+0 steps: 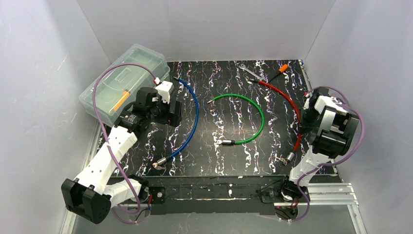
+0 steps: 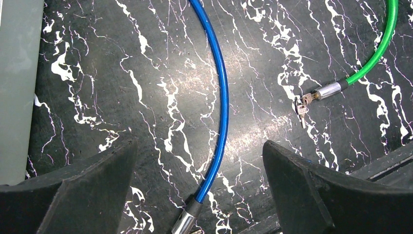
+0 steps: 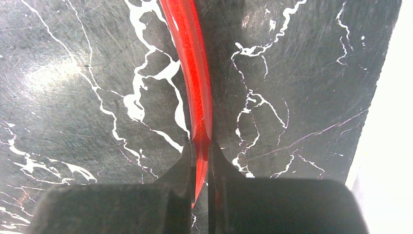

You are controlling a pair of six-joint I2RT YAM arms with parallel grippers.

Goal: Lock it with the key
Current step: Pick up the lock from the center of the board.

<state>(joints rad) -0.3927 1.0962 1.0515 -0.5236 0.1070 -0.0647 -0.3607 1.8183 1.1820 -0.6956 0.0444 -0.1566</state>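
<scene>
Three cable locks lie on the black marbled mat. The blue cable [image 1: 194, 117] ends in a metal lock head with keys [image 1: 159, 164]. The green cable [image 1: 258, 114] has its head [image 2: 327, 90] and keys [image 2: 302, 108] in the left wrist view. The red cable [image 1: 288, 100] has its head [image 1: 290, 156] near the front right. My left gripper [image 1: 170, 116] is open and empty above the blue cable [image 2: 221, 97], its fingers [image 2: 87, 195] astride it without touching. My right gripper [image 3: 199, 151] is shut on the red cable [image 3: 192, 73] partway along its length.
A clear plastic toolbox [image 1: 124, 83] stands at the back left, its edge in the left wrist view [image 2: 17, 73]. A wrench [image 1: 253, 73] and an orange-handled screwdriver [image 1: 278, 70] lie at the back near the red cable's far end. White walls enclose the mat.
</scene>
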